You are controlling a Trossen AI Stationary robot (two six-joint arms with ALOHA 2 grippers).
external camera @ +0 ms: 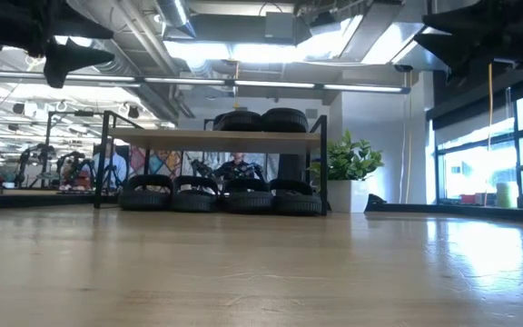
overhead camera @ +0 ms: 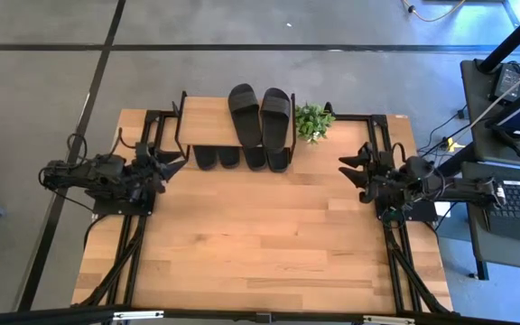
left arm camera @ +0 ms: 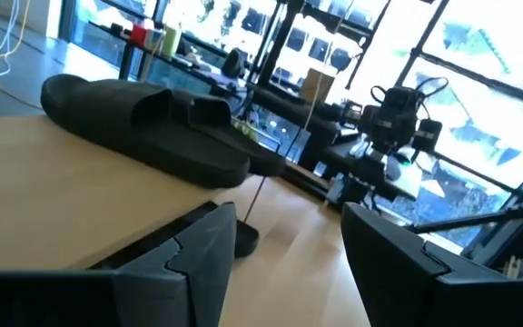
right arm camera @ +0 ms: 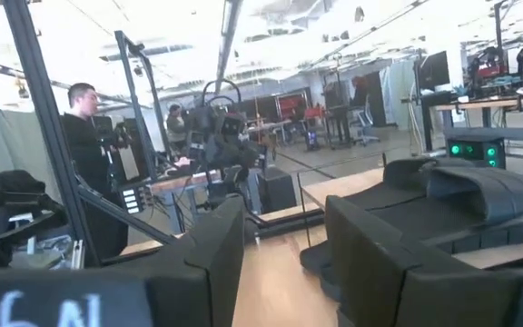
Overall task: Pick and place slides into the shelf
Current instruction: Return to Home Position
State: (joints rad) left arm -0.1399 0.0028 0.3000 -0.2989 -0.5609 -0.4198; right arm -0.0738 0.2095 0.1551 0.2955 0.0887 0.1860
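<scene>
The shelf [overhead camera: 208, 122] stands at the table's far edge. Two black slides [overhead camera: 244, 113] [overhead camera: 276, 116] lie side by side, soles down, on its wood top plank. Several more slides [overhead camera: 242, 158] rest on the lower tier with their ends sticking out toward the near side; the low view shows them in a row [external camera: 221, 193]. My left gripper [overhead camera: 174, 167] hovers open and empty beside the shelf's left end, above the table. My right gripper [overhead camera: 348, 169] hovers open and empty to the right of the shelf. The left wrist view shows a top slide [left arm camera: 143, 123].
A small potted plant [overhead camera: 314, 120] stands at the shelf's right end. Black frame rails [overhead camera: 395, 262] run along the table's left and right sides. The wood tabletop [overhead camera: 260, 244] spreads in front of the shelf. A person [right arm camera: 89, 154] stands in the room beyond the table.
</scene>
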